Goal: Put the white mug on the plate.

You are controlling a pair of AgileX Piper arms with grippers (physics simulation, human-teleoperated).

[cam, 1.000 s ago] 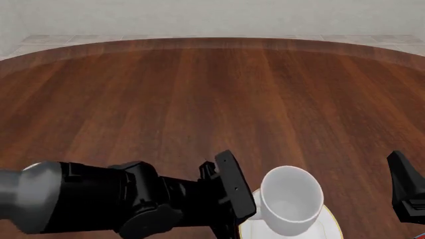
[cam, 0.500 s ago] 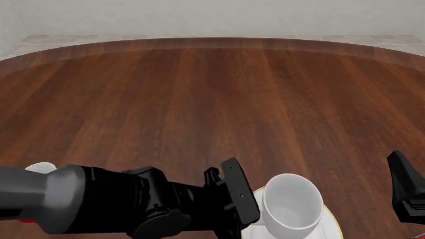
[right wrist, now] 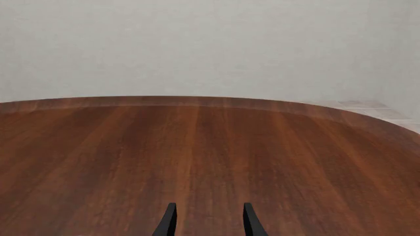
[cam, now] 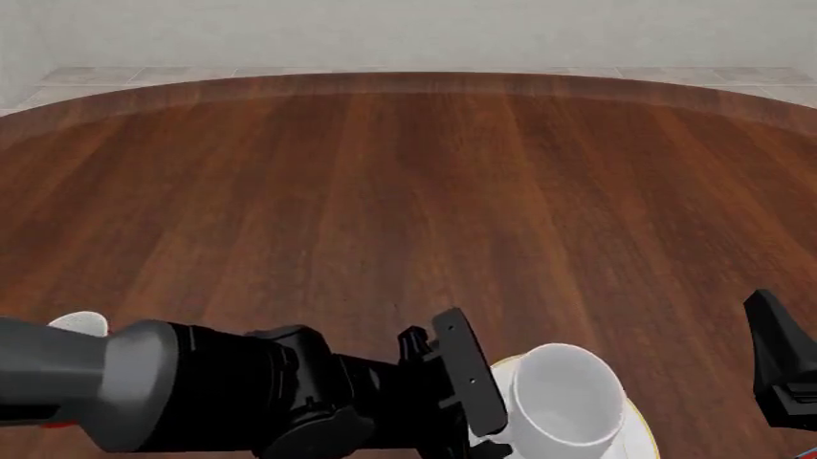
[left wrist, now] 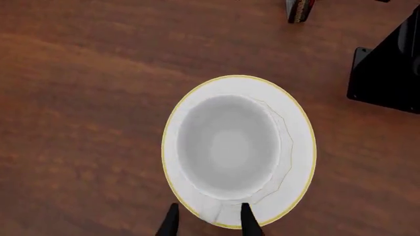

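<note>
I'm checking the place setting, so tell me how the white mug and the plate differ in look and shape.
The white mug is a deep, upright cylinder seen open-mouthed from above; the plate is flat and shallow. The plate is clearly wider, its edge showing all around the mug. The plate carries a thin gold rim, while the mug is plain with no trim. The mug stands on the plate, which lies on the table. Both are round and glossy white.
</note>
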